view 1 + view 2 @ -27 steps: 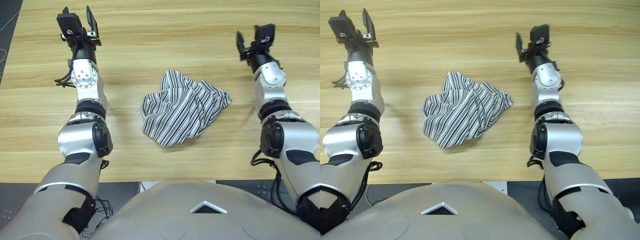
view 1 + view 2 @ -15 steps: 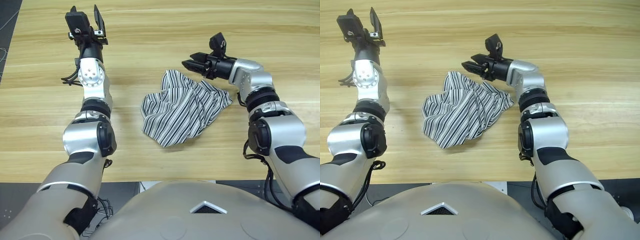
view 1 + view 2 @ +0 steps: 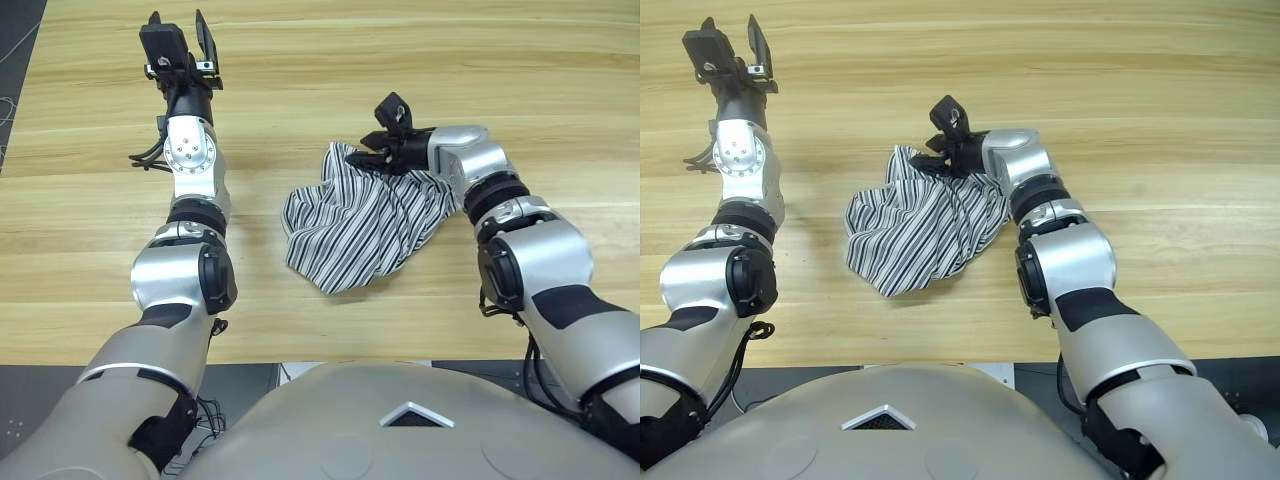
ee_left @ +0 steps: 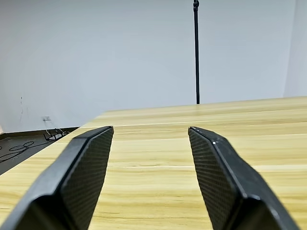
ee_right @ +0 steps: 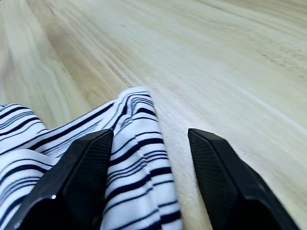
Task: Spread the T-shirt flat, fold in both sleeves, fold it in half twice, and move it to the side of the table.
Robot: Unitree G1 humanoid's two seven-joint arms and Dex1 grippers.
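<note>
Wooden table (image 3: 420,60): crumpled T-shirt (image 3: 365,220) mid-table; right hand (image 3: 362,152) open astride far edge, nothing gripped; left hand (image 3: 178,28) open, well apart.

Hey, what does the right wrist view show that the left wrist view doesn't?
Right wrist view: a fold of the striped T-shirt lies between the open fingers of the right gripper, low over the table. Left wrist view: the left gripper is held open above the table, with a white wall, a black pole and floor cables behind. Shared: two dark fingers spread apart, and the wooden tabletop.
</note>
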